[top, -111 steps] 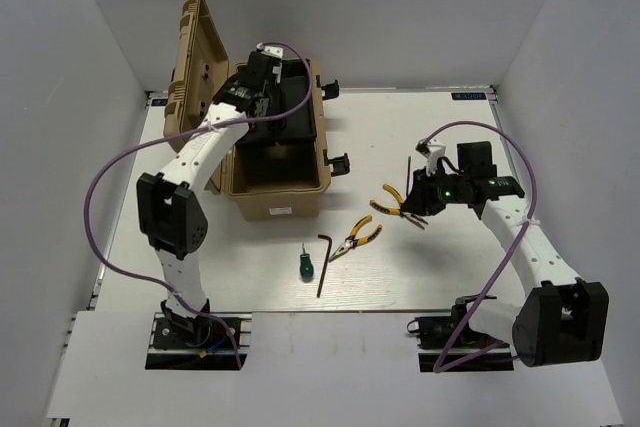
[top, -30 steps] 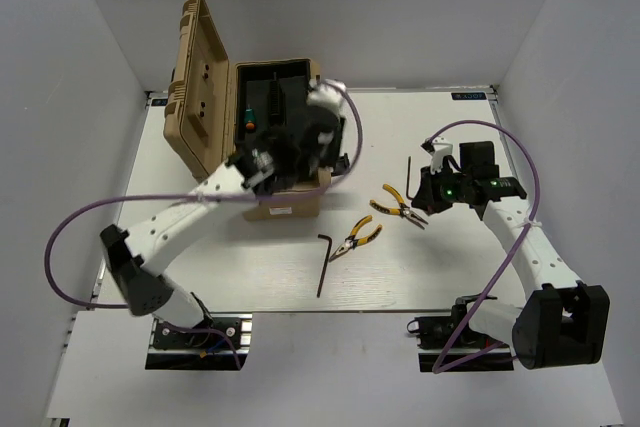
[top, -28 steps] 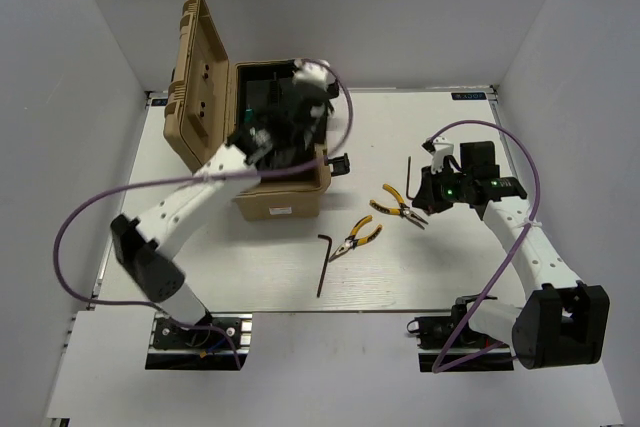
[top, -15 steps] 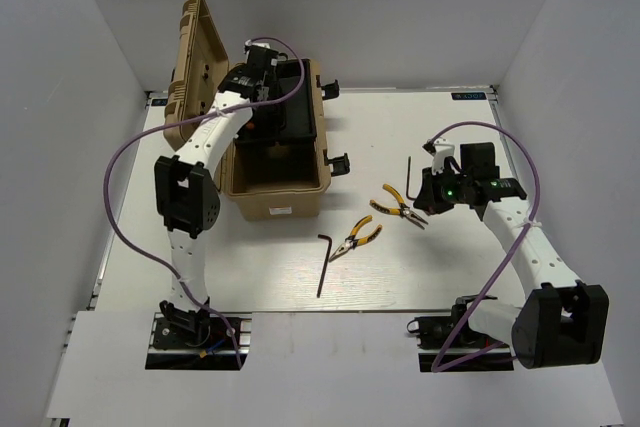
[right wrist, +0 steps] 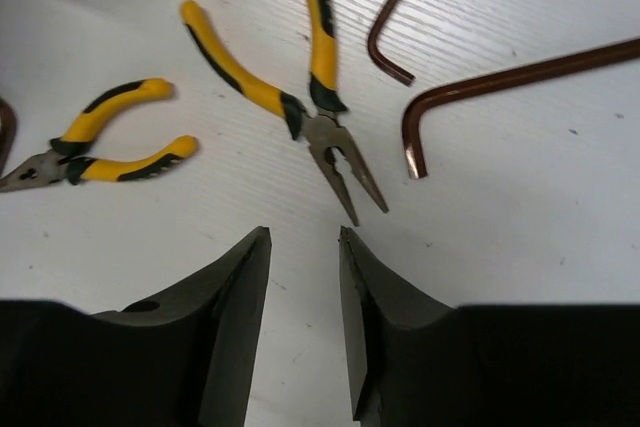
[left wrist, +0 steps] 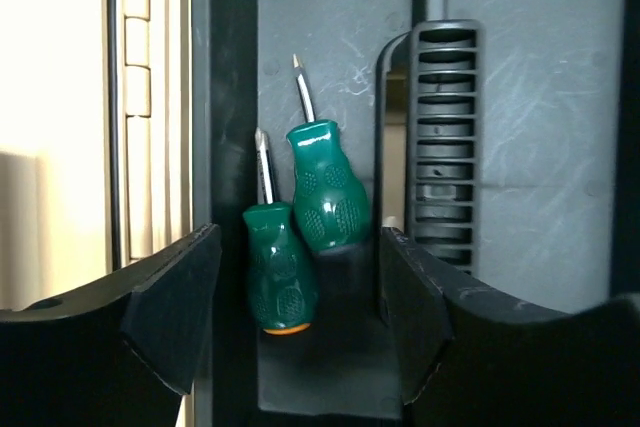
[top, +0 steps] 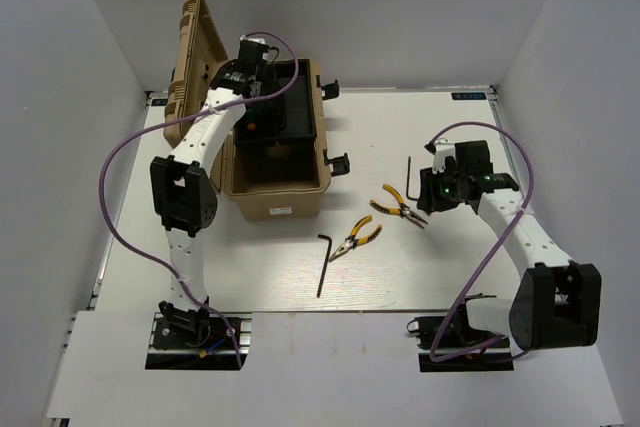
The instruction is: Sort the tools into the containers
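Two screwdrivers (left wrist: 328,192) in tray (left wrist: 545,167), left hand (left wrist: 300,237) spread, right hand (right wrist: 305,234) spread above pliers (right wrist: 318,107)

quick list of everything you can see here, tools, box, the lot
toolbox: one, tan, far left of the table, lid open
inner tray: one, black, in the toolbox
screwdrivers: two, green, side by side in a tray compartment
pliers: two, yellow and black, on the table
hex keys: three, dark, on the table
table: one, white
left end effector: one, black, open over the screwdrivers
right end effector: one, black, open by the pliers
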Tool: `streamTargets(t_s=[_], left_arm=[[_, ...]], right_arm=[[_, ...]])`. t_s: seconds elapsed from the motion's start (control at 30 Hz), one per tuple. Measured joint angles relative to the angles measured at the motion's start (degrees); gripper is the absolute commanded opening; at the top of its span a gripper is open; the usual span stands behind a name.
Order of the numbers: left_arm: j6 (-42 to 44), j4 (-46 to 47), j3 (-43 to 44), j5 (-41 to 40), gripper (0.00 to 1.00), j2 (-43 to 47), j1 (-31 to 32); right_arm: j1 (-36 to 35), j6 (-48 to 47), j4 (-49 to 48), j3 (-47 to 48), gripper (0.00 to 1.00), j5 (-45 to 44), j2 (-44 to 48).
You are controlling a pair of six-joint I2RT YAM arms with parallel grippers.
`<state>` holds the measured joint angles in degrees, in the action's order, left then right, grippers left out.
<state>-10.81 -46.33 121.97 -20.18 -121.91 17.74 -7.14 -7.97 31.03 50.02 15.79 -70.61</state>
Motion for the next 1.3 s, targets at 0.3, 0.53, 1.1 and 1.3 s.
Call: streamTargets(t_s=[0.3,0.53,1.1,1.3], left_arm=[[0.59,3.67,-9.11,9.03,0.07,12.35,1.55],[3.13,9.07,-29.18,22.21,0.32,35.08,9.99],[1.14,4.33,-57.68,22.82,0.6,44.61,30.49],[-3.48,4.87,-59.98,17.16,0.62,44.09,35.26]], right_arm=[[0.02,6.88,-0.59,6.47,0.29,-12.2,-12.63],[0.11,14.64,1.77,20.65,0.28,-20.46,-27.58],[2.64,22.99,5.7,23.37,0.42,-27.21,-35.93],[2.75,24.33,6.05,27.91,0.42,-26.71,-40.59]])
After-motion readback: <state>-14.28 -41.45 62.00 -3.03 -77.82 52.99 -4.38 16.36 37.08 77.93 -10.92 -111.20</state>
